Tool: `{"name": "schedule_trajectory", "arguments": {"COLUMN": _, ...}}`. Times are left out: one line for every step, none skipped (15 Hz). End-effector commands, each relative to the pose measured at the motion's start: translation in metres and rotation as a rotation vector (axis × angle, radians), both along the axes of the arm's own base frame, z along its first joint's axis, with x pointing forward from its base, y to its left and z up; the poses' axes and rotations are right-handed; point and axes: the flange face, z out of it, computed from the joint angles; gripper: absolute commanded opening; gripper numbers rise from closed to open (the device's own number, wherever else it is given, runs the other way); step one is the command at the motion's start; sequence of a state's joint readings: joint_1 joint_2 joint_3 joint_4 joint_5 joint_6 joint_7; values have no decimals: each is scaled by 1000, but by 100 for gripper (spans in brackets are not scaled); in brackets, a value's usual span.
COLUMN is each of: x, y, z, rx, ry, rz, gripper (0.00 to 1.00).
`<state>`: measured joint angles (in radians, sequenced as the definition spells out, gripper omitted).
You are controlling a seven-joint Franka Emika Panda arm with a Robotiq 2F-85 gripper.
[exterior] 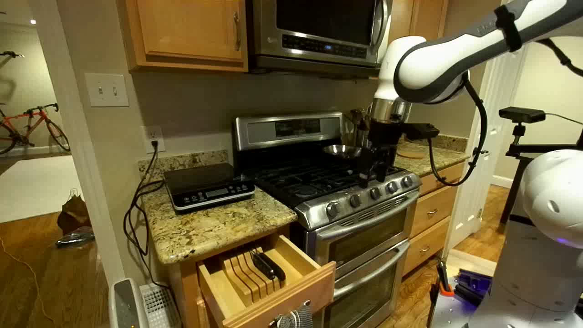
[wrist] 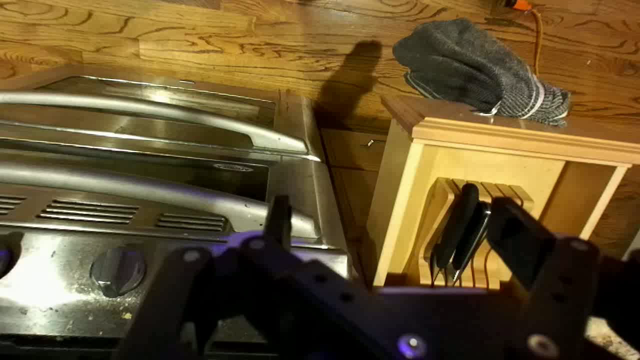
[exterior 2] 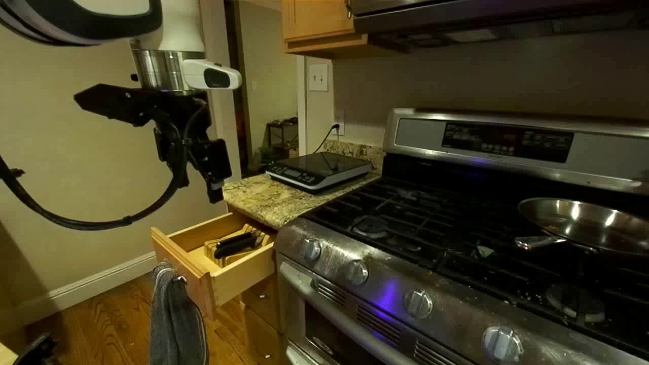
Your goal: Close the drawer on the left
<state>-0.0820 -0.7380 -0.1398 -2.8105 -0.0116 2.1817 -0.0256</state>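
Note:
The honey-oak drawer is pulled open under the granite counter, with its front panel in both exterior views (exterior: 291,296) (exterior 2: 183,274) and the wrist view (wrist: 520,131). Inside lies a slotted knife tray (exterior: 243,278) with black-handled knives (exterior: 268,265), which also show in the wrist view (wrist: 457,225). A grey towel (exterior 2: 175,319) hangs from the drawer's handle. My gripper (exterior: 372,178) points down, open and empty, well above the drawer and touching nothing. In the wrist view its fingers (wrist: 390,215) are spread wide, one across the oven front, one across the knife tray.
The stainless stove (exterior: 364,198) stands directly beside the drawer, with a steel pan (exterior 2: 593,223) on its burners. A black flat appliance (exterior: 205,184) sits on the granite counter (exterior: 227,228) above the drawer. Its cord hangs down the counter's side. A white slatted unit (exterior: 130,305) stands on the floor.

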Motion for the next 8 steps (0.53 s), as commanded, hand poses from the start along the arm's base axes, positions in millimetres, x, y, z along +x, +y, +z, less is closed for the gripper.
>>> {"name": "schedule_trajectory", "arguments": {"x": 1, "y": 0, "z": 3, "rx": -1, "ry": -3, "rz": 0, "gripper": 100}}
{"name": "schedule_trajectory", "arguments": {"x": 2, "y": -1, "z": 5, "rx": -2, "ry": -9, "rz": 0, "gripper": 100}}
{"name": "schedule_trajectory", "arguments": {"x": 3, "y": -1, "z": 8, "rx": -3, "ry": -14, "rz": -1, "gripper": 100}}
{"name": "schedule_trajectory", "arguments": {"x": 4, "y": -1, "z": 9, "rx": -3, "ry": -16, "rz": -1, "gripper": 100}}
{"name": "schedule_trajectory", "arguments": {"x": 4, "y": -1, "z": 9, "rx": -4, "ry": -17, "rz": -1, "gripper": 100}}
{"name": "schedule_trajectory", "arguments": {"x": 4, "y": -1, "z": 9, "rx": -4, "ry": -17, "rz": -1, "gripper": 100}}
{"name": "schedule_trajectory", "arguments": {"x": 4, "y": -1, "z": 9, "rx": -4, "ry": -17, "rz": -1, "gripper": 100}}
{"name": "schedule_trajectory", "arguments": {"x": 4, "y": -1, "z": 9, "rx": -4, "ry": -17, "rz": -1, "gripper": 100}}
